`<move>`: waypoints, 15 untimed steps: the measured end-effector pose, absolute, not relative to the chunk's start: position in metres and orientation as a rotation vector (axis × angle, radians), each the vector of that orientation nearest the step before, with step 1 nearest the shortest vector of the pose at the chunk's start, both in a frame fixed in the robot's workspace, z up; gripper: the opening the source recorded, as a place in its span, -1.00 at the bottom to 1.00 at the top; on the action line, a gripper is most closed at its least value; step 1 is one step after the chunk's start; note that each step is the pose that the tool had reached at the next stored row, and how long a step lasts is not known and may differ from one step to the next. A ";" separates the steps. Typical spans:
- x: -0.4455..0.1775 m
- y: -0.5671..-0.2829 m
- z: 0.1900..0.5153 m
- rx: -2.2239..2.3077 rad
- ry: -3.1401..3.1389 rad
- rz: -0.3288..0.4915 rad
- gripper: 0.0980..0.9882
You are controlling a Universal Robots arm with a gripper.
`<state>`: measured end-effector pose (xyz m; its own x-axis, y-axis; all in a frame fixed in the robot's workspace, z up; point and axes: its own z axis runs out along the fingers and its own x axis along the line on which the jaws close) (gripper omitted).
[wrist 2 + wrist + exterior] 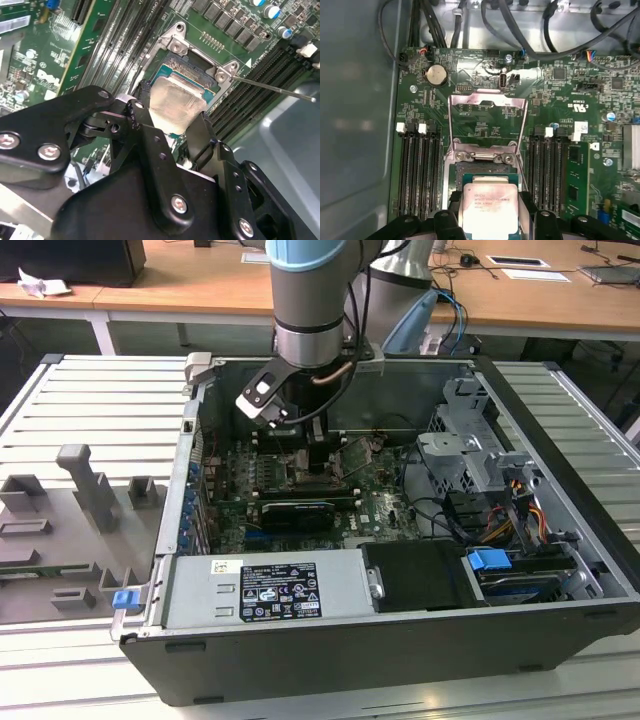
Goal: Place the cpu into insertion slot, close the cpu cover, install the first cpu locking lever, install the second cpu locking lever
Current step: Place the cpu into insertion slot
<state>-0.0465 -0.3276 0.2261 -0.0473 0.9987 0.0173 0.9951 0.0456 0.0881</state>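
Exterior view: the robot arm (pixel 305 300) stands almost upright over an open computer case (pixel 400 660) that lies on its side on a ribbed metal worktop (pixel 90 410). Its last grey joint points straight down, and the end effector (pixel 315 462) reaches inside the case, low over the green motherboard (pixel 375 502), beyond the grey power supply (pixel 270 590).

In the second wrist view the end effector's two black fingers (pixel 141 112) are closed on the cpu (pixel 176 102), one on each of two opposite edges, with its pale metal face turned up between them. The cpu is at the insertion slot (pixel 194 62): its far edge lies inside the silvery rim, and dark socket shows beyond it. Whether the chip is fully seated or held just above the contacts cannot be told. A thin locking lever (pixel 275 88) sticks out from one corner of the rim, unlatched and slanting over the memory slots (pixel 250 75).

In the first wrist view the cpu cover (pixel 465 100) is swung open, its window frame lying back over the board beyond the slot, clear of the chip. Long black memory slots flank the socket on both sides, and a coin cell battery (pixel 436 75) sits farther back near the board's edge.
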 end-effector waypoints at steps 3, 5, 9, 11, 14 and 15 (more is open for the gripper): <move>-0.047 -0.327 0.220 2.151 2.219 0.116 -0.03; -0.047 -0.325 0.217 2.161 2.208 0.116 -0.03; -0.047 -0.323 0.213 2.170 2.199 0.115 -0.03; -0.047 -0.323 0.212 2.176 2.192 0.114 -0.03; -0.047 -0.323 0.208 2.175 2.191 0.111 -0.03; -0.047 -0.323 0.207 2.174 2.190 0.109 -0.03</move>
